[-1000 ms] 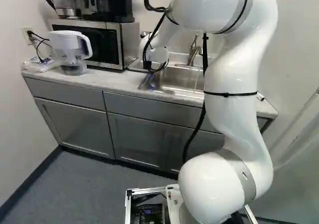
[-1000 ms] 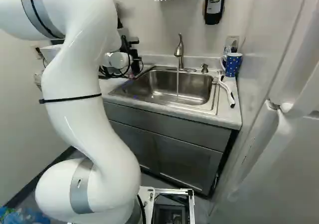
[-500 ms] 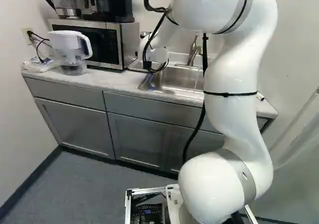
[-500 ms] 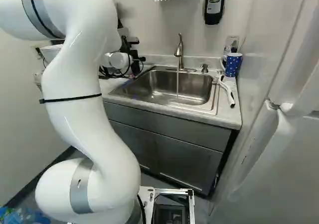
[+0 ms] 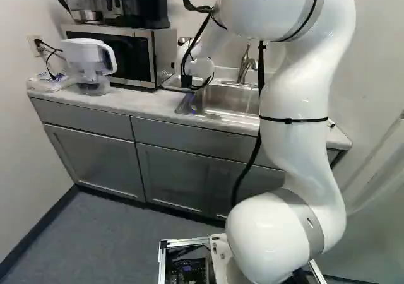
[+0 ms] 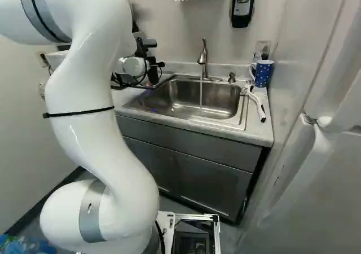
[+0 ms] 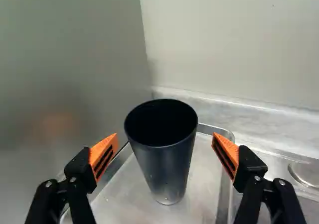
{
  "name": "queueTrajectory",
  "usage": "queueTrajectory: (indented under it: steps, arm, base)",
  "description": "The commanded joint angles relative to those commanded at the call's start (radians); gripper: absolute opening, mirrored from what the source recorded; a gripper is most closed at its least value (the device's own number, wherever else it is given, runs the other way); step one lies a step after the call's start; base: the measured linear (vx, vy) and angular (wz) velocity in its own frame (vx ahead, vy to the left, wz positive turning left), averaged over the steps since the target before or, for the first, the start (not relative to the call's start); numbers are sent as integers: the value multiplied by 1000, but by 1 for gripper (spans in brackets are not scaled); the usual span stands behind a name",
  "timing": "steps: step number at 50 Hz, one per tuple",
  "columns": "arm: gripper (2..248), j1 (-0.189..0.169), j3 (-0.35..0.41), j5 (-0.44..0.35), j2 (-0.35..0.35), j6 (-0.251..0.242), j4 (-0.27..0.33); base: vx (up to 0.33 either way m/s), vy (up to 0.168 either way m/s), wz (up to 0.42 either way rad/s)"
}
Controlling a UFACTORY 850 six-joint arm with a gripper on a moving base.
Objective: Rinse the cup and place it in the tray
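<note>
Beyond the arm, my gripper [image 6: 152,65] is partly visible in the right base view, by the sink's left end. In the wrist view the gripper [image 7: 164,154] is open, an orange-padded finger standing on either side of a dark cup [image 7: 169,169]. Gaps show between the cup and both pads. The cup is upright, mouth up, on the metal tray [image 7: 204,159]. From the faucet [image 6: 203,59] a thin stream of water runs into the sink [image 6: 186,99].
The microwave [image 5: 126,53] stands close beside the tray, with a water pitcher [image 5: 91,63] in front of it. A wall rises behind the counter. On the sink's other side are a blue dotted mug [image 6: 263,73] and a white-handled brush [image 6: 256,104].
The arm has shifted slightly: its upper part sits a little farther right in the left base view and farther left in the right base view. The base has not moved.
</note>
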State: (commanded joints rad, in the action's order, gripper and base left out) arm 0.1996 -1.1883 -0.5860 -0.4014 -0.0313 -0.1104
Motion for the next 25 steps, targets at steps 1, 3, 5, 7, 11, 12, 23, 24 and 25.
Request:
queueTrajectory:
  steps: [1,3,5,7,11,12,23,24,25]
  arm:
    - [247,0,-1,0,1,0,0]
    - [247,0,-2,0,4,0,0]
    - [247,0,-3,0,7,0,0]
    - [247,0,-4,0,9,0,0]
    - [247,0,-6,0,14,0,0]
    - [247,0,-7,0,16,0,0]
    - [247,0,-15,0,29,0,0]
    - [247,0,-15,0,30,0,0]
    - [247,0,-16,0,32,0,0]
  base:
    - [0,0,0]
    - [0,0,0]
    - [0,0,0]
    - [0,0,0]
    - [0,0,0]
    - [0,0,0]
    - [0,0,0]
    - [0,0,0]
    - [0,0,0]
